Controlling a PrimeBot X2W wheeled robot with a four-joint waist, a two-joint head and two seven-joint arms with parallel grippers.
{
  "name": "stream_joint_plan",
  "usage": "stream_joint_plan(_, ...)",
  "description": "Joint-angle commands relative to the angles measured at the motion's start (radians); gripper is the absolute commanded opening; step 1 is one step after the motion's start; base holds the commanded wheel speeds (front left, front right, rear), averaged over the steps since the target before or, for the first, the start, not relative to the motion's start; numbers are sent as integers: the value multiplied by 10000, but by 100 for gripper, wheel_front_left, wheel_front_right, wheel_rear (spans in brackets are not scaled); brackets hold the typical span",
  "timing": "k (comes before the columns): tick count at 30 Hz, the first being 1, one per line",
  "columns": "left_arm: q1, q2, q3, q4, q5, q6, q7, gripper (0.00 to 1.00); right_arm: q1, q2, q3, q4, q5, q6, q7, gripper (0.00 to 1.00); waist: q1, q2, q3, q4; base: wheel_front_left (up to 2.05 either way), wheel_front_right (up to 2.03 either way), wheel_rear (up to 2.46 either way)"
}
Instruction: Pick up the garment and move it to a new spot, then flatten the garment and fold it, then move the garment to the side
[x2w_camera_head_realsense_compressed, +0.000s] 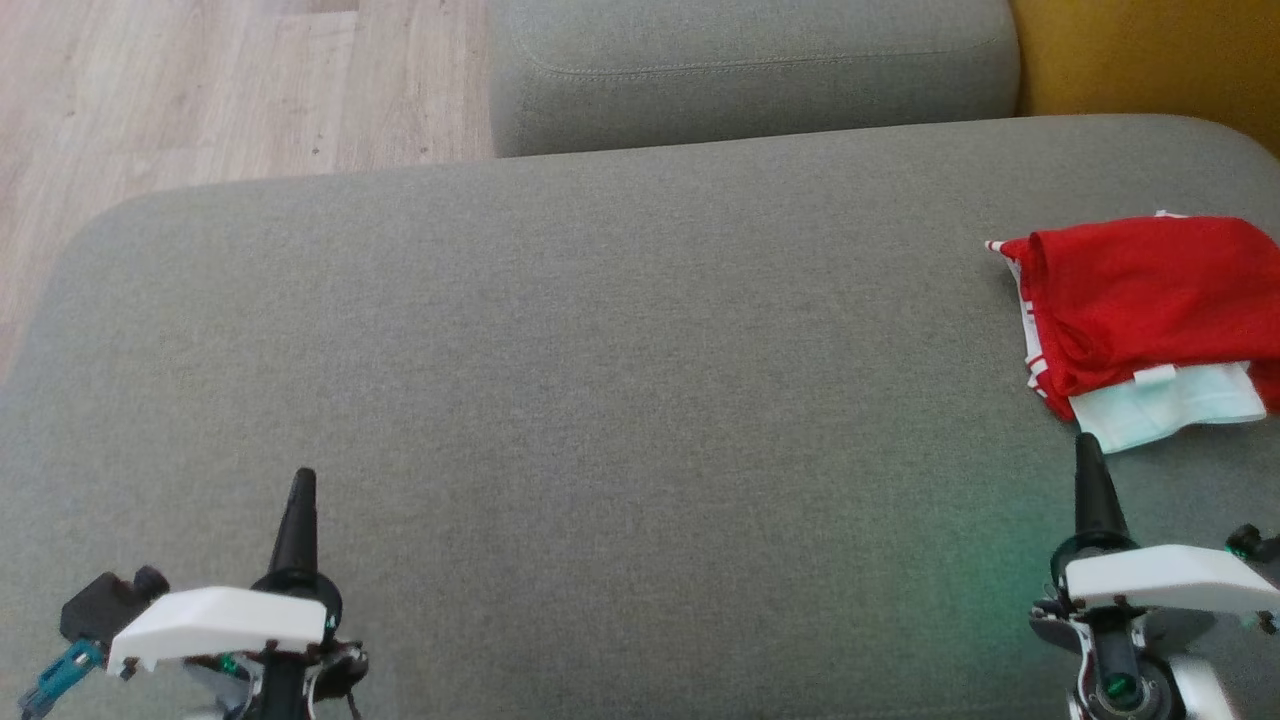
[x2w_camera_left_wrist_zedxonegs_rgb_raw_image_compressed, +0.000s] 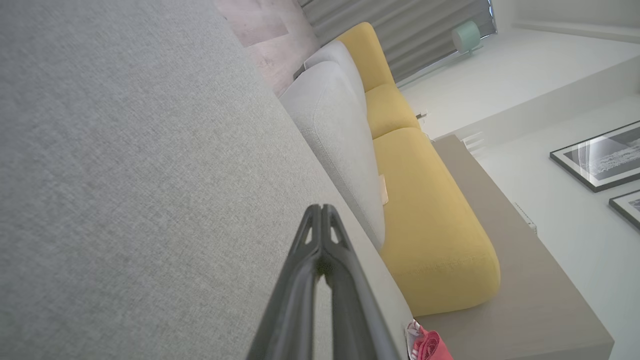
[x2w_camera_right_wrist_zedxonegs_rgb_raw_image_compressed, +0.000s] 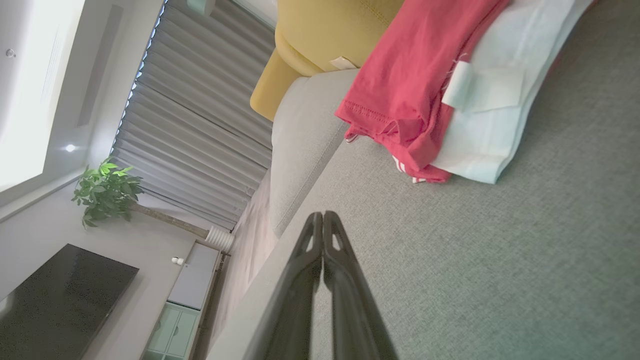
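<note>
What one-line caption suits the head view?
Folded red garment on the grey sofa seat's right; left fingers and right fingers shut, empty.

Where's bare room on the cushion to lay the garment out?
The grey cushion is bare from its left edge across the middle, between the left gripper and right gripper, up to the back cushion. Crowded at the right edge: the red garment lies beyond the right gripper.

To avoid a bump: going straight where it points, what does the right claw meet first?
Probably the garment, its pale near corner just ahead of the right claw; depth is unclear.
</note>
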Motion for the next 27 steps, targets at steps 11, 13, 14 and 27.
stream_joint_plan(11,-687,136,479,-185,-1251,-234,386,0,-524,-36,-77,-509,1480,-6,385,0,0,0,7,-5,0,0,0)
stream_joint_plan(13,-712,137,517,-169,-1449,-252,446,0,-526,-37,-103,-529,1714,-7,443,0,0,0,9,-6,0,0,0)
stream_joint_plan(14,-725,137,536,-160,-1549,-261,475,0,-527,-37,-116,-539,1831,-7,472,0,0,0,9,-7,0,0,0)
stream_joint_plan(27,-894,142,785,-56,-2837,-378,864,0,-540,-39,-286,-667,3348,-8,849,0,0,0,18,-13,0,0,0)
